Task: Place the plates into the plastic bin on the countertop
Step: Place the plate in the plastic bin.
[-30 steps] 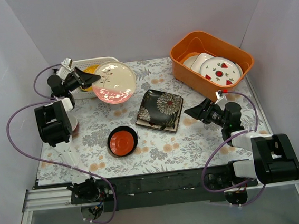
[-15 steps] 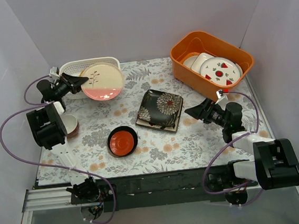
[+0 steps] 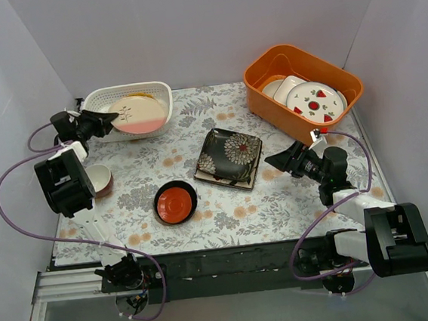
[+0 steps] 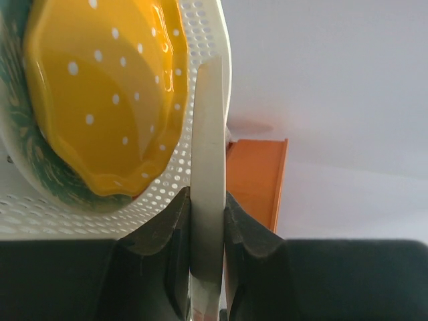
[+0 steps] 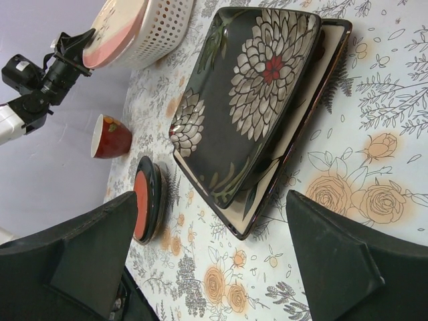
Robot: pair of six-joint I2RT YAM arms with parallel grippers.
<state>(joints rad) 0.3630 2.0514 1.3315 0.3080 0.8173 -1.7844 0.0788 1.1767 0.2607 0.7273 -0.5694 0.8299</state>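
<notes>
— How many plates are counted, and where are they found?

— Six are made out. One pink round plate [image 3: 140,113] is held tilted over the white perforated basket [image 3: 160,93] at the far left of the surface [image 3: 279,207]. Whether the basket is touched by it cannot be told. Two more are seen inside the basket from the left wrist: one yellow dotted plate [image 4: 100,87] laid on one teal plate [image 4: 40,170]. At mid-surface two square plates are stacked, a dark floral plate [image 3: 229,155] on a cream-rimmed plate [image 5: 262,167]. One red dish [image 3: 175,202] with a dark outside is set on the surface near the stack, towards the arms' side.

— How are the hands found?

— The left hand [image 3: 113,117] is clamped on the pink round plate, whose edge is pinched between both fingers [image 4: 175,227]. The right hand [image 3: 269,161] is spread wide with nothing held, low over the surface just right of the square stack.

— What else is counted?

— One small red cup [image 3: 99,179] is seen at the left edge. One orange tub [image 3: 273,109] is placed at the far right, and one white strawberry plate and other plain dishes are seen inside it.
</notes>
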